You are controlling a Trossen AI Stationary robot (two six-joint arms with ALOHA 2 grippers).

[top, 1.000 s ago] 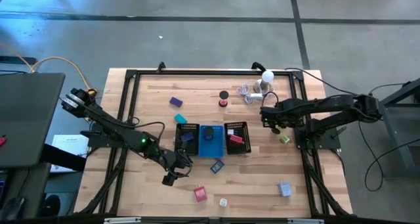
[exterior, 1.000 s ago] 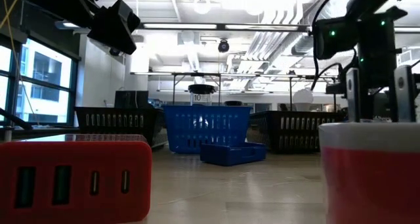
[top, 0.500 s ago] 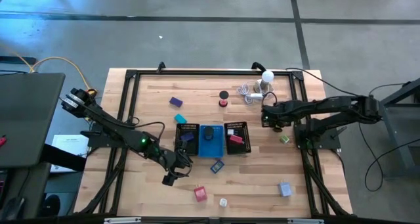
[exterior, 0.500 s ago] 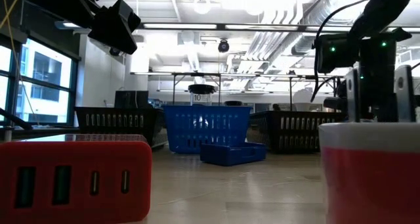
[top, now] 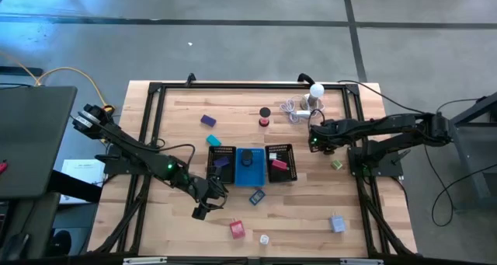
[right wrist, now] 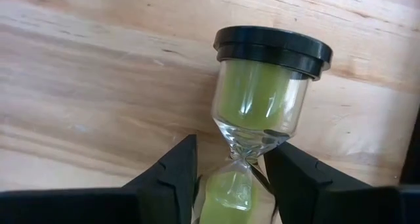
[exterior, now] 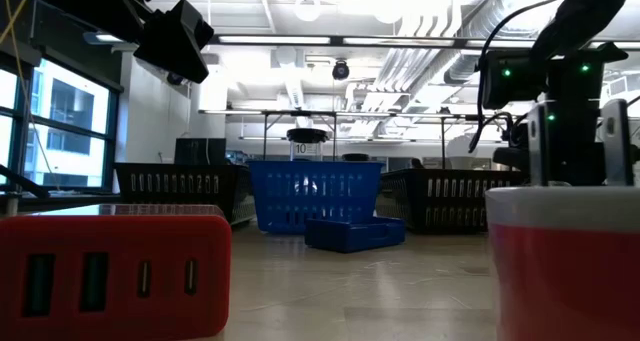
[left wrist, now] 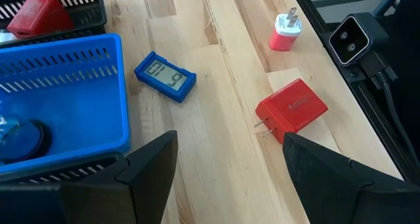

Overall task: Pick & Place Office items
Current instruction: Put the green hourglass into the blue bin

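Right wrist view — right claw [right wrist: 230, 175] clamped on green hourglass [right wrist: 262, 106]; left claw [left wrist: 226, 161] apart.

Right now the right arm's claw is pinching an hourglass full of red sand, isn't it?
Not quite: the sand is yellow-green, not red. The right wrist view shows the right gripper closed on the narrow neck of the hourglass, which has a black cap, above the wooden table. The rest is right.
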